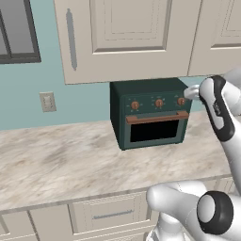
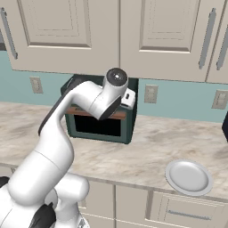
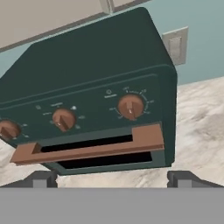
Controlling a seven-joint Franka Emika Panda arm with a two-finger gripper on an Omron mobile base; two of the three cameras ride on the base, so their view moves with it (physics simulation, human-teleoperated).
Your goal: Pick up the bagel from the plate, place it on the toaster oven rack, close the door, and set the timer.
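Observation:
The dark green toaster oven (image 1: pixel 150 113) stands on the counter against the wall, its door (image 1: pixel 155 130) shut under the copper handle (image 3: pixel 87 148). Behind that door the toaster oven rack is hidden, and so is the bagel. My gripper (image 3: pixel 113 178) hangs open just before the oven's upper right front, fingertips (image 3: pixel 183 177) spread wide with nothing between them. The timer (image 3: pixel 130 106), the right-end knob, lies straight ahead and slightly above the gripper (image 1: pixel 190 92). The white plate (image 2: pixel 189 177) lies bare near the counter's front edge, right of the oven.
Upper cabinets (image 1: pixel 127 37) hang low over the oven top. Wall outlets (image 2: pixel 151 94) sit beside the oven. The marble counter (image 1: pixel 61 160) stretches left of it. A dark object (image 2: pixel 225 129) pokes in at the far right edge.

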